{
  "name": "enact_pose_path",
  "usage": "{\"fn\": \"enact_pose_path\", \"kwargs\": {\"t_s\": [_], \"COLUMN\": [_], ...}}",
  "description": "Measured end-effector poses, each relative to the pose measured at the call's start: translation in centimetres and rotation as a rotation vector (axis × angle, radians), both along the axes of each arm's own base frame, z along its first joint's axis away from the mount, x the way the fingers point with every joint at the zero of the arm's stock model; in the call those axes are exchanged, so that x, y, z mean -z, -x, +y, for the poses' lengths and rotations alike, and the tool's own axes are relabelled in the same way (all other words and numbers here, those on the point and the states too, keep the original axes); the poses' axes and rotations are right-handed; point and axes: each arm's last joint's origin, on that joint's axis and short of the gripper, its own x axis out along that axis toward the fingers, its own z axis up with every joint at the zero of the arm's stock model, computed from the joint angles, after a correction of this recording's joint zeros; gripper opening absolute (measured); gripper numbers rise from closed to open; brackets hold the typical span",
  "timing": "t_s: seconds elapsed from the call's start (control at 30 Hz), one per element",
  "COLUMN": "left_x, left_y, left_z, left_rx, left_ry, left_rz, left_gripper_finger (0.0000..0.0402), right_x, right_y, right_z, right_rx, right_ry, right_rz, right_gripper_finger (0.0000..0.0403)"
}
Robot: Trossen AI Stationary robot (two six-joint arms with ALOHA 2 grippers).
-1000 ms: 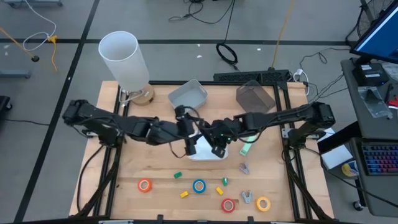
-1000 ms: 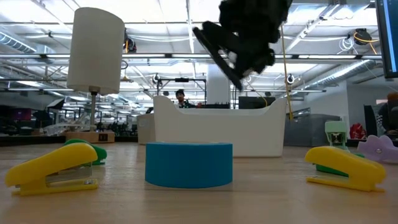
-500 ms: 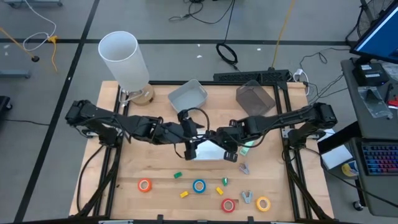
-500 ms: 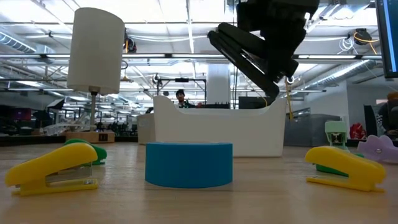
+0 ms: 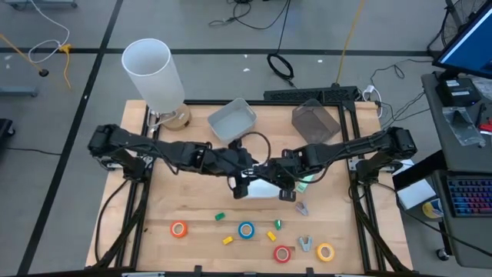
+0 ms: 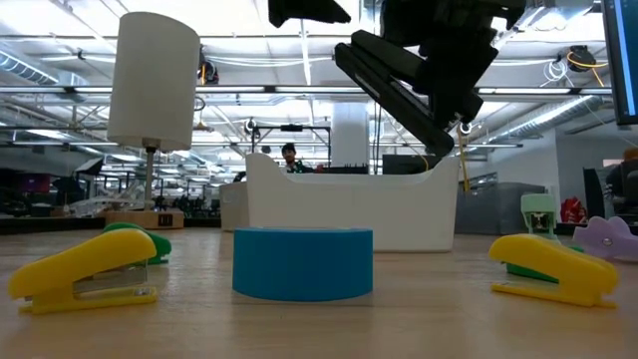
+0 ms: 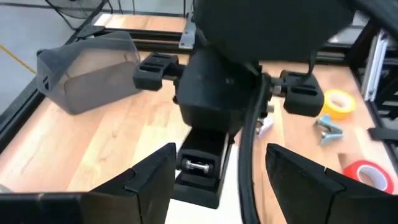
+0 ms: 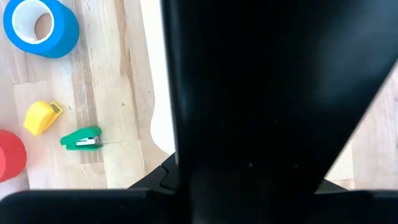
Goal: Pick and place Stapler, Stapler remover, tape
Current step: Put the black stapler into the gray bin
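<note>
Table (image 5: 169,208): pale wood top, dark frame rails at both sides.

White bin (image 5: 261,188): mid-table, open top; both grippers meet above it. In the low view its front wall (image 6: 344,214) rises behind the blue tape.

Left gripper (image 5: 240,183): over the bin's left end. The left wrist view shows its two fingers (image 7: 149,183) spread apart with nothing between them.

Right gripper (image 5: 284,185): over the bin's right end, close to the left gripper. Its wrist view is blocked by a dark mass; cannot tell whether the fingers are apart or together.

Tape, four rolls along the near edge of the table:
- orange (image 5: 179,228), far left, apart from the others
- blue (image 5: 246,229), centre; on its flat side in the low view (image 6: 303,262)
- red (image 5: 282,253), right of centre
- yellow (image 5: 325,251), far right

Staplers, small:
- green (image 5: 219,217), between orange and blue tape
- yellow (image 5: 227,240), just left of blue tape
- yellow (image 5: 270,235), right of blue tape
- green (image 5: 278,225), just beside that one

Removers:
- one (image 5: 300,208) near the bin's right corner
- one (image 5: 305,244) between red and yellow tape

Grey tray (image 5: 232,119): far side, centre. 
Dark bin (image 5: 315,119): far side, right.
White cylinder (image 5: 154,73): far left corner, on a stand.
</note>
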Motion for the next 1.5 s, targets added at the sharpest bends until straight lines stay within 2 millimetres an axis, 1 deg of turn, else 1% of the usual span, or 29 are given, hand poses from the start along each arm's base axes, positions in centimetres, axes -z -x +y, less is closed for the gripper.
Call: {"fn": "enact_pose_path", "kwargs": {"t_s": [0.17,0.33,0.63,0.87,1.13,1.5], "left_x": [-0.1,0.5,0.4,1.5,1.7,2.1], "left_y": [-0.2,-0.6,-0.6,-1.4,-1.4,-1.1], "left_z": [0.5,0.5,0.6,0.5,1.0,1.1], "left_rx": [0.023,0.034,0.038,0.07,0.063,0.062], "left_ry": [0.032,0.041,0.043,0.065,0.071,0.075], "left_rz": [-0.013,0.007,0.002,0.028,0.045,0.098], "left_gripper_finger": [0.0248,0.0248,0.0248,0.0248,0.0248,0.0248], "right_x": [0.3,0.4,0.3,0.1,0.1,0.1], "right_y": [-0.2,-0.2,-0.6,-1.0,-1.2,-1.2], "right_z": [0.5,0.6,0.7,0.8,0.8,1.0], "right_rx": [-0.019,-0.006,-0.004,0.008,0.03,0.033], "right_ry": [0.001,-0.004,-0.018,-0.052,-0.063,-0.07], "right_rz": [-0.003,0.004,-0.038,-0.081,-0.09,-0.101], "right_gripper_finger": [0.0115,0.0115,0.0115,0.0115,0.0115,0.0115]}}
